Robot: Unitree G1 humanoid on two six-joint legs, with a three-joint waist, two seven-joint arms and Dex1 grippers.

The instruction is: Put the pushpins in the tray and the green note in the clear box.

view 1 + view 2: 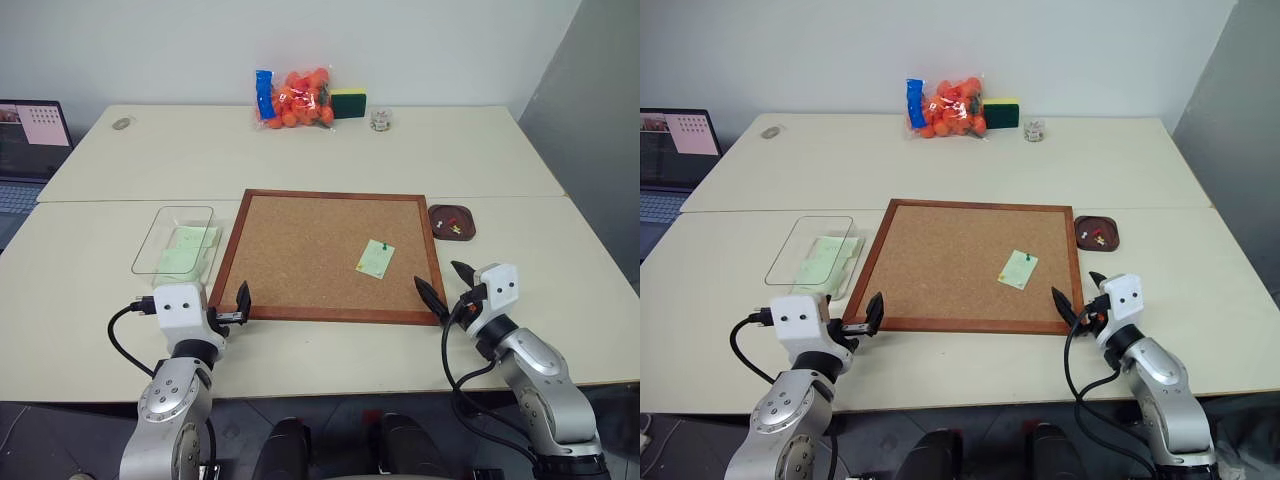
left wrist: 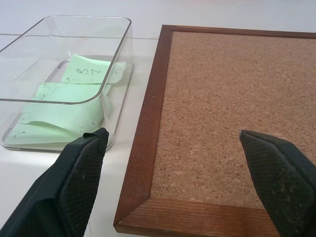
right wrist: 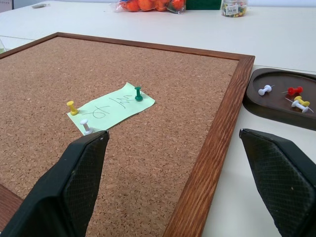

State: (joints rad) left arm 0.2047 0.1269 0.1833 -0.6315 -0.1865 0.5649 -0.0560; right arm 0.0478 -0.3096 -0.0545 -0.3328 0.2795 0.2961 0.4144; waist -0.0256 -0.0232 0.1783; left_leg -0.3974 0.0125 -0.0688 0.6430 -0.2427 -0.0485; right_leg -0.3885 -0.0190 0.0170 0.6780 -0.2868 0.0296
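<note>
A: Nearest first — left gripper (image 1: 229,307) hanging at the near left corner of the corkboard (image 1: 310,250), fingers spread, nothing between them. Right gripper (image 1: 449,285) mirrored at the near right corner, likewise splayed and bare.

B: Parked either side of the frame, probably — a waiting stance, board left free in between. Right one angled in toward the paper, so likely first to go.

A: Further in, green note (image 3: 111,105) lying flat on the cork toward the right side, fastened by pushpins (image 3: 138,94): green head at the far end, yellow and white at the near end.

B: Hence no lifting the slip yet. Pins out first, judging by that — otherwise a torn corner.

A: On to the containers. Clear box (image 1: 176,239) just left of the frame, on the table, already stacked with pale-green slips, pen marks on top.

B: And the tray (image 3: 279,96)?

A: Just off the board's far right corner, dark dish — white, red and yellow pins lying loose inside, a further pale one beside them.

B: So partly done: one note pinned, three pins to pull.
</note>
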